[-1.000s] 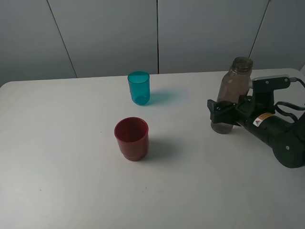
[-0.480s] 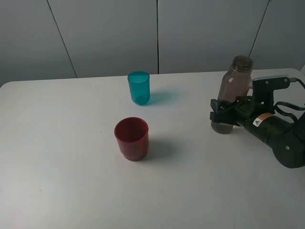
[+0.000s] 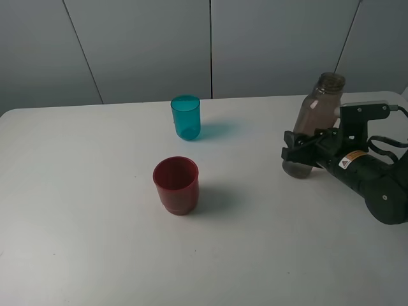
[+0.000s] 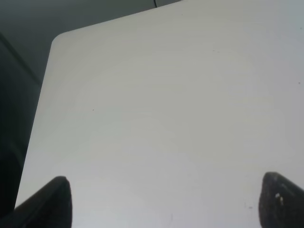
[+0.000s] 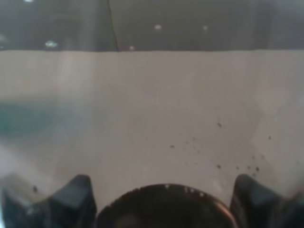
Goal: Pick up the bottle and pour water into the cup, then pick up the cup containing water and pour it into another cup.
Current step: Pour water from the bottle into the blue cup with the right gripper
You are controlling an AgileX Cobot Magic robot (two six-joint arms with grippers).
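The smoky grey-brown bottle (image 3: 314, 121) stands at the right of the white table (image 3: 95, 210), leaning slightly to the right. My right gripper (image 3: 298, 154) is shut on its lower half, and its base is at the table surface. In the right wrist view the bottle (image 5: 152, 118) fills the picture between the two fingertips (image 5: 71, 194). The teal cup (image 3: 185, 118) stands upright at the back centre. The red cup (image 3: 176, 185) stands upright in front of it, nearer the middle. My left gripper (image 4: 164, 204) is open and empty over bare table (image 4: 156, 104), and is out of the high view.
A grey panelled wall (image 3: 210, 44) runs behind the table's back edge. The left wrist view shows the table's rounded corner (image 4: 59, 40) with dark space beyond it. The right arm's black body (image 3: 373, 182) lies over the table's right side.
The bottle's top has moved to the right, so it now leans in the right gripper. The gripper's jaws have drawn in against it. The cups have not moved.
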